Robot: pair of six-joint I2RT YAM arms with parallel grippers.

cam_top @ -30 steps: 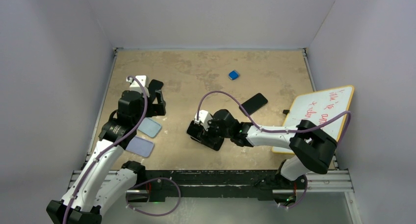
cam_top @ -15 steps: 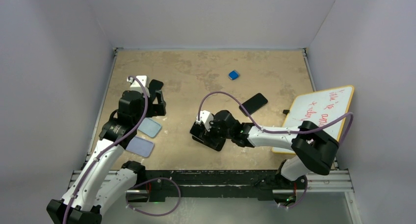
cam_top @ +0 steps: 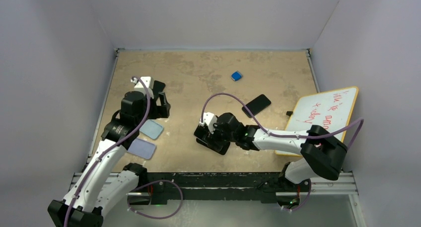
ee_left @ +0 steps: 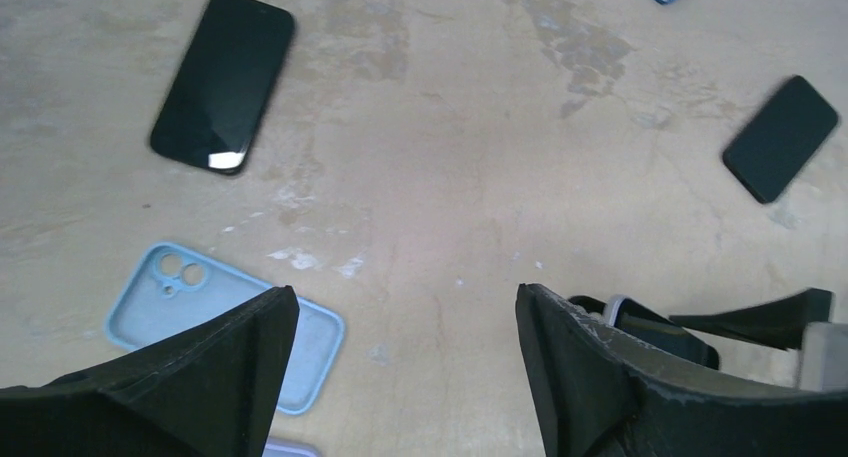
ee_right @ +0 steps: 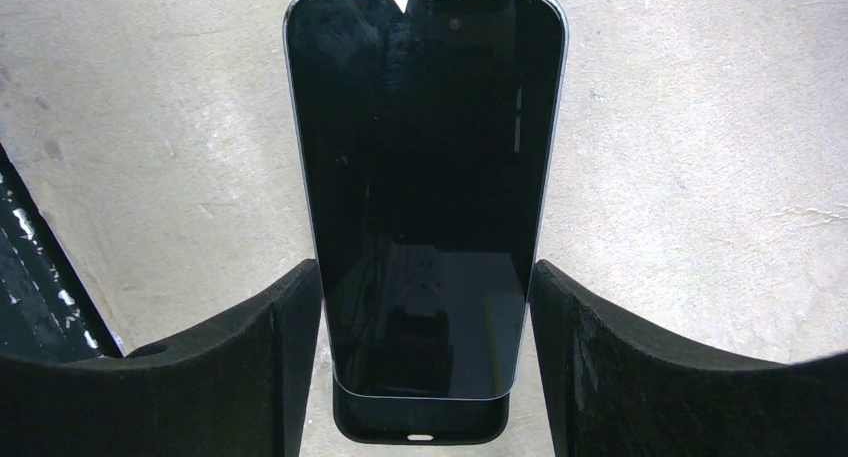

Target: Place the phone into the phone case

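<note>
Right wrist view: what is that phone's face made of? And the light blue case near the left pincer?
Phone: glossy glass face, judging by mirror-like reflections; thin pale rim, perhaps metal. Light blue phone case: matte, likely silicone or soft plastic; no glare, rounded edges.

A slim black-screened phone (ee_right: pixel 425 177), pale-rimmed, sat face up over a black phone case (ee_right: pixel 420 427), whose end peeked out, on the tan tabletop (ee_right: pixel 700 97).

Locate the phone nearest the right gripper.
Right wrist view: the phone lies between the right gripper fingers; from above, near-centre on the table, left of the whiteboard.
</note>
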